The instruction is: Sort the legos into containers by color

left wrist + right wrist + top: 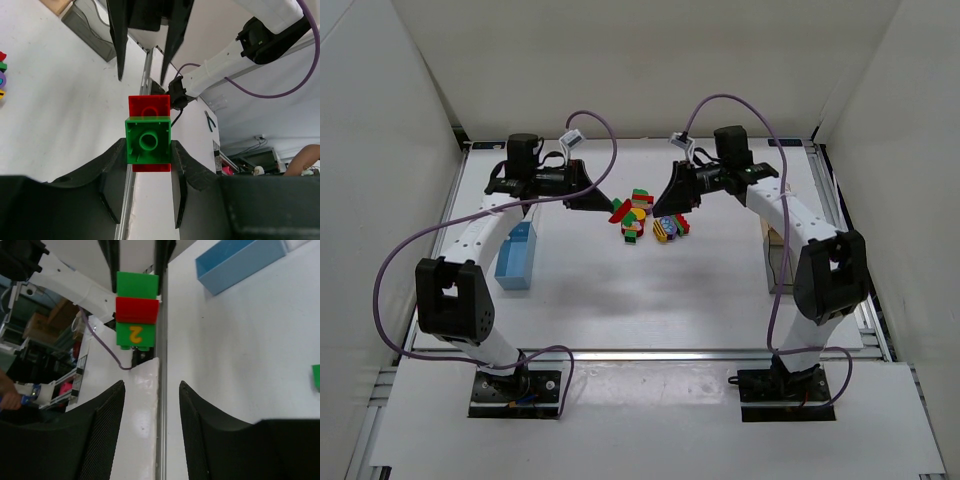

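Left gripper (148, 150) clamped on green-red-green stack (148, 134), held just left of the loose lego pile (650, 222) | right gripper (151, 387) over the pile's right side, jaws apart, nothing between, facing the stack | light blue container (517, 255) well left of pile.

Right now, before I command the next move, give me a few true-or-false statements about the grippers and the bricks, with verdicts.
1. The left gripper is shut on a green-and-red stack. True.
2. The right gripper is clamped on a brick. False: its jaws stand apart with nothing between them.
3. The held stack bears a yellow 5. False: it is a yellow 2.
4. The light blue container stands on the left gripper's side. True.
5. Loose legos lie in a pile between the two grippers. True.
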